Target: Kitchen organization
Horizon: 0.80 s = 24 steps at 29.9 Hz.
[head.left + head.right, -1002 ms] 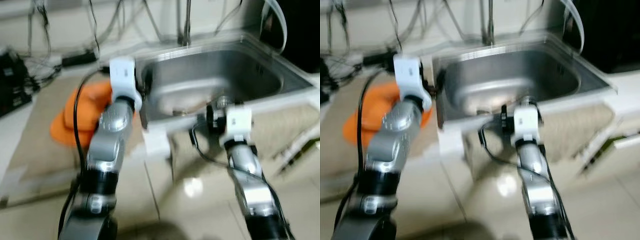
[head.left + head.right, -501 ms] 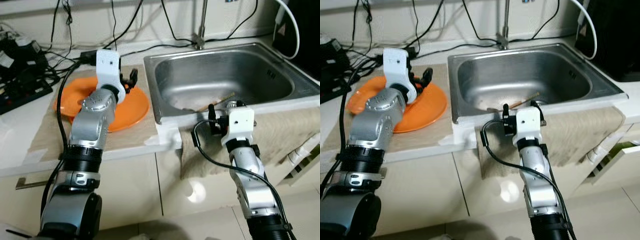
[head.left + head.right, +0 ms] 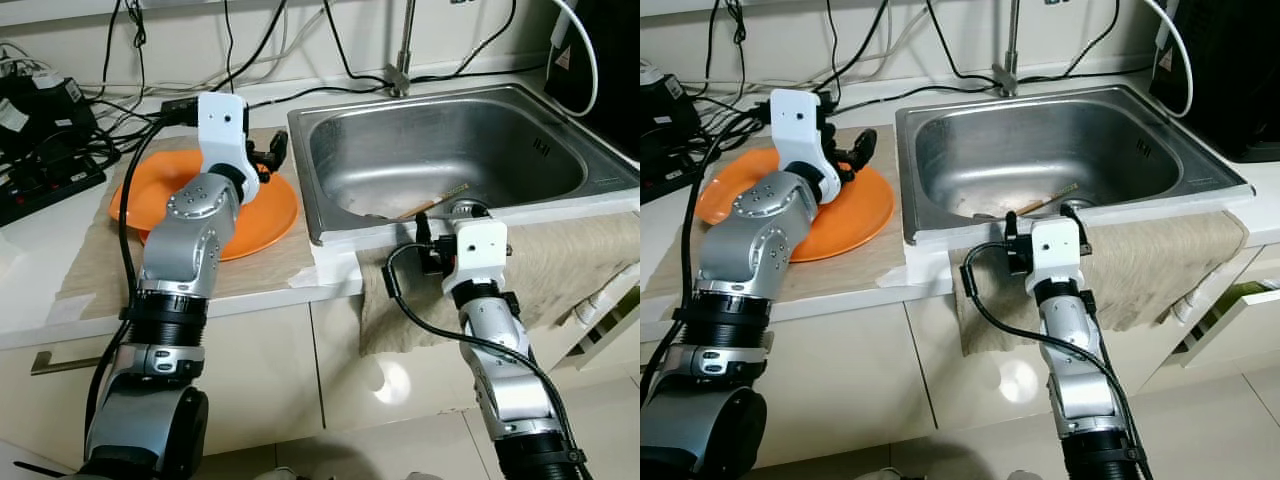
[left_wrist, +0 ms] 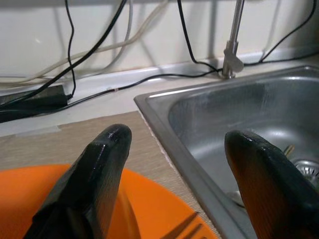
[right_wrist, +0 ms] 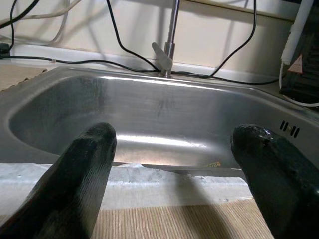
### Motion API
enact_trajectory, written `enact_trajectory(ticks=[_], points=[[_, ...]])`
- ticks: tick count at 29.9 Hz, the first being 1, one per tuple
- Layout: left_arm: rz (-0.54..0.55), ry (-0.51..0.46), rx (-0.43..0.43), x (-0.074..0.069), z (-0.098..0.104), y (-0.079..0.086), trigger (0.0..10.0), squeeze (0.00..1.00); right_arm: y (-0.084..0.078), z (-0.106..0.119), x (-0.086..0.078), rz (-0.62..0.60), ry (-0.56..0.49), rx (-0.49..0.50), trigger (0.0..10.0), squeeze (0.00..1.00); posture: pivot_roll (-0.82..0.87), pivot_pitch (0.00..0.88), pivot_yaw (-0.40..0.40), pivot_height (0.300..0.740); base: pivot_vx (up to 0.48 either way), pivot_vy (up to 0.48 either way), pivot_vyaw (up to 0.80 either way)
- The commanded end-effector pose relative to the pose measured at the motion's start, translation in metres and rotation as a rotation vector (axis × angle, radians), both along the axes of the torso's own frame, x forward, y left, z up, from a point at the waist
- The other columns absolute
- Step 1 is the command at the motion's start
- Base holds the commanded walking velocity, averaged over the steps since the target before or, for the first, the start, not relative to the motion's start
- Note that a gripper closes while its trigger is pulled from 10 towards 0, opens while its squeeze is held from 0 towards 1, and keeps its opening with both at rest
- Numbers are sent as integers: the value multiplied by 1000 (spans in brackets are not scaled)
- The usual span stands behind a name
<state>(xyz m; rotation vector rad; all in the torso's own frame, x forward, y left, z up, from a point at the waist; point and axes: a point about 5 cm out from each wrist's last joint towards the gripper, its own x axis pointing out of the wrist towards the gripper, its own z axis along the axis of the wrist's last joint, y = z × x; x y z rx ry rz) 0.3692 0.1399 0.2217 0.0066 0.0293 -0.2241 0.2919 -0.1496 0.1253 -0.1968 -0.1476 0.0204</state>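
A white bench (image 3: 40, 260) runs along a pale wall strung with black cables (image 3: 230, 45), a steel sink (image 3: 440, 150) sunk into its right half and a tap (image 3: 403, 45) rising at the sink's back edge.

Left eye view: I have the left gripper (image 3: 268, 155) raised over the right rim of an orange plate (image 3: 265, 215), which lies on a beige mat (image 3: 95, 265) at the bench's front edge, just left of the sink. A black power strip (image 3: 50, 180) sits toward the bench's left end. The right gripper (image 3: 445, 205) sits at the sink's front rim, above a beige cloth (image 3: 570, 270) draped over the bench edge. A thin wooden stick (image 3: 435, 202) lies in the basin near the drain.

Right eye view: the same layout, with a dark appliance (image 3: 1230, 70) at the bench's right end beyond the sink.

Left wrist view: my left jaws are spread wide and hold nothing, one finger (image 4: 94, 174) over the plate, the other over the sink's near corner. Dark shadow streaks (image 4: 187, 230) show on the plate between them.

Right wrist view: my right jaws are likewise spread and empty, the fingers (image 5: 82, 179) framing the basin from its front rim, the tap straight ahead.
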Motion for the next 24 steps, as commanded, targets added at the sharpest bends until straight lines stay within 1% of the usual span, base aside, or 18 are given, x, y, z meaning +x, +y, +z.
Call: enact_trajectory(ticks=[1,4,7,9,15,24], points=[[-16,25,37,0,-4,3,10000,0,1,-2,-1,2,20,7,10000,0,-47,0,83,740,0,0,0],[-16,36,45,1,-9,5,10000,0,2,-2,-1,3,20,8,10000,0,-43,0,82,740,0,0,0],[-9,65,64,5,-20,10,10000,0,3,-2,0,8,19,11,10000,0,-40,0,79,740,0,0,0],[-2,74,73,7,-22,12,10000,0,3,-1,0,9,17,11,10000,0,-43,0,82,740,0,0,0],[4,82,67,6,-23,14,10000,0,3,-2,0,8,19,11,10000,0,-43,0,81,740,0,0,0],[13,47,86,8,-19,16,10000,0,2,-2,-1,10,22,8,10000,0,-39,0,75,740,0,0,0]])
